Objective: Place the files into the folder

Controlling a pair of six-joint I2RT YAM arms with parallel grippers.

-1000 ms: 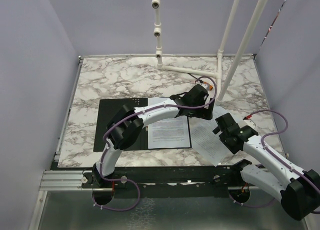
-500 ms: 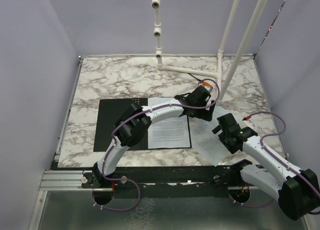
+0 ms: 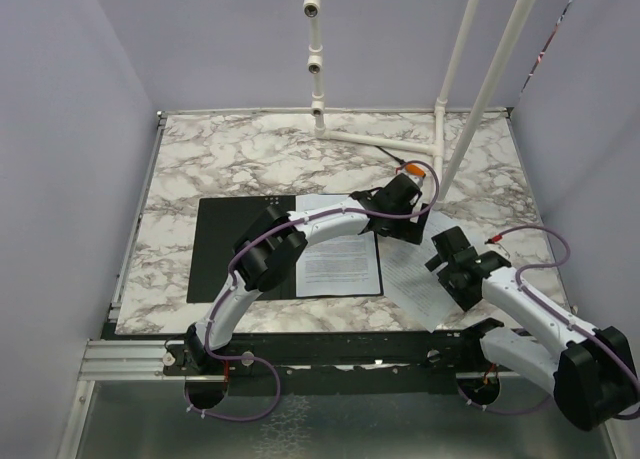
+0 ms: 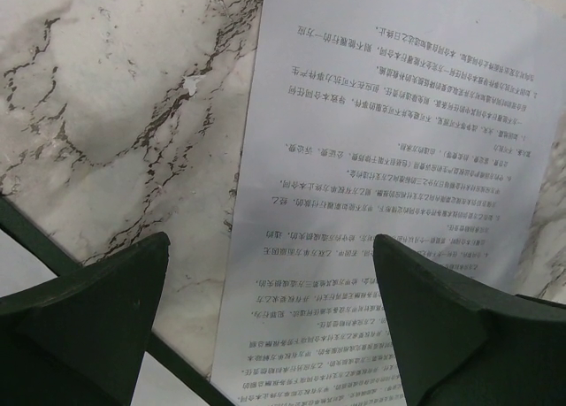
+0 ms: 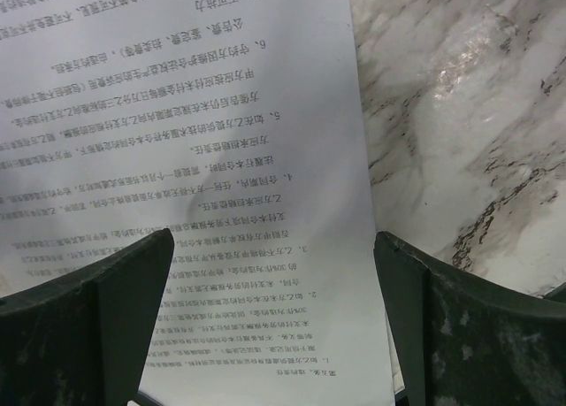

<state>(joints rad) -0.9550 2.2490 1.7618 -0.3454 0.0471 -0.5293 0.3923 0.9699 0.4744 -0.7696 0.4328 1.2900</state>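
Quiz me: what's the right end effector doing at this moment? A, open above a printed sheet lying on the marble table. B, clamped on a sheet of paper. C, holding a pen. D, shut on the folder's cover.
A: the right end effector has its jaws wide apart and grips nothing, above a printed sheet that lies flat on the marble table.

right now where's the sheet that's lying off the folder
In the top view the loose sheet lies tilted on the marble table right of centre, just right of the open folder and beneath the open right gripper.
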